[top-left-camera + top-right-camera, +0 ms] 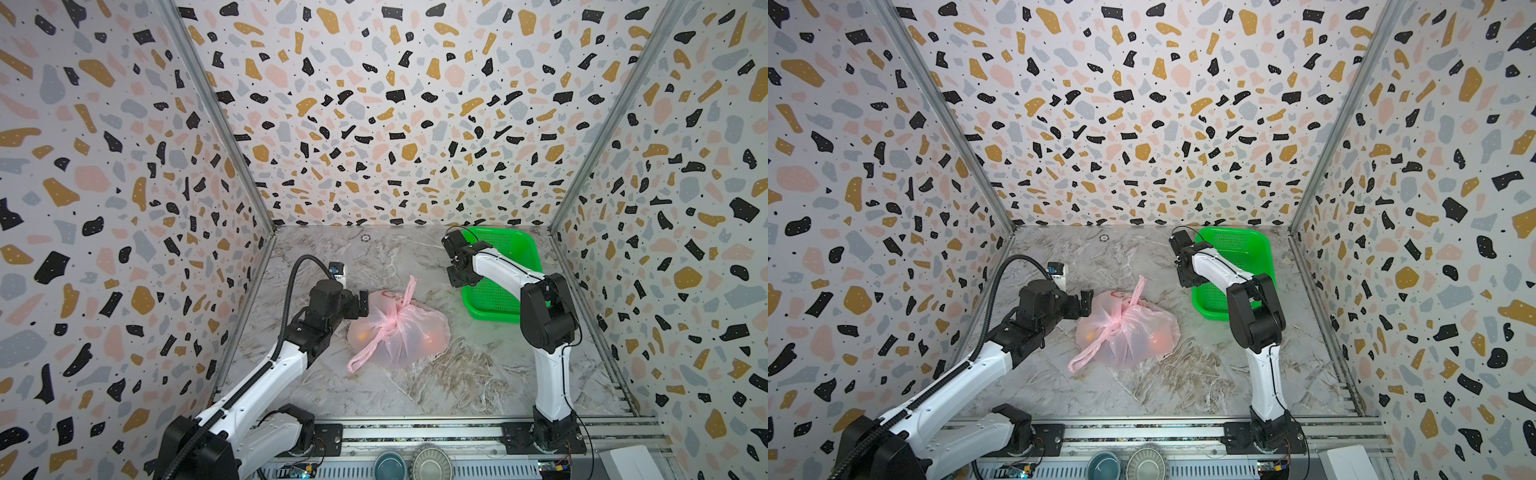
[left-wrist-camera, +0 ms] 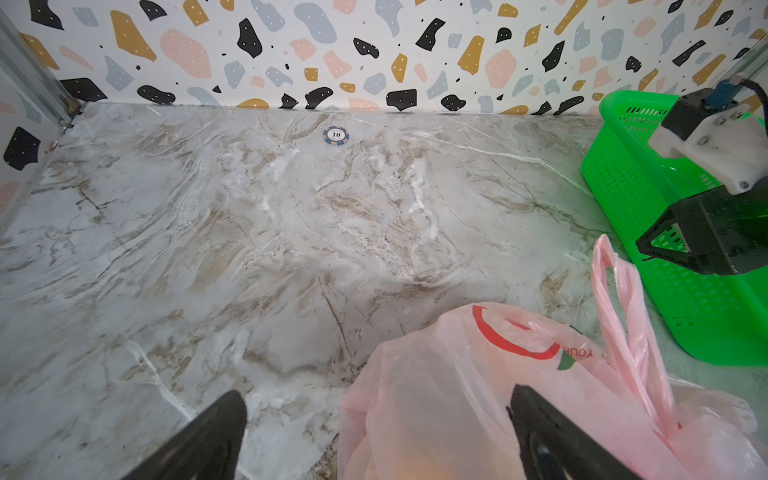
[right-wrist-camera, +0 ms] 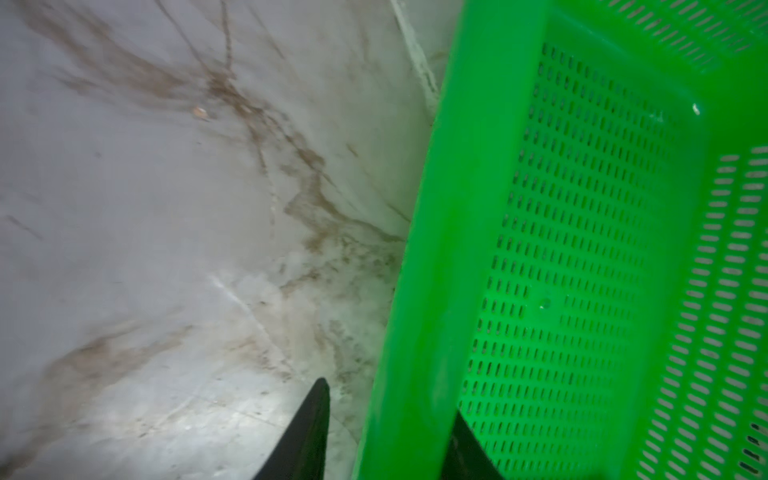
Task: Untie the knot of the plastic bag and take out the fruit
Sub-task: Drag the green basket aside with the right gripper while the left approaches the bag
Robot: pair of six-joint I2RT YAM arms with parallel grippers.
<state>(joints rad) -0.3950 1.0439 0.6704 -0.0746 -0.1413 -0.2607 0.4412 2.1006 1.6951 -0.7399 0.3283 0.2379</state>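
The pale pink plastic bag (image 1: 399, 332) (image 1: 1129, 332) lies in the middle of the marble table, tied shut. Its knot (image 1: 398, 316) (image 1: 1121, 318) sits on top, one handle loop standing up and one trailing forward. Fruit shows only as orange glows through the plastic (image 1: 430, 340) (image 1: 1160, 340). My left gripper (image 1: 362, 305) (image 1: 1086, 303) (image 2: 376, 392) is open at the bag's left edge, one finger over the plastic. My right gripper (image 1: 455, 278) (image 1: 1185, 280) (image 3: 390, 399) straddles the green basket's rim (image 3: 436, 249), with a gap at the outer finger.
The green mesh basket (image 1: 490, 313) (image 1: 1208, 309) (image 2: 623, 187) stands at the back right by the wall. A poker chip (image 2: 336, 136) (image 1: 365, 237) lies near the back wall. Two bowls (image 1: 390, 465) (image 1: 432, 463) sit below the front rail. Patterned walls close three sides.
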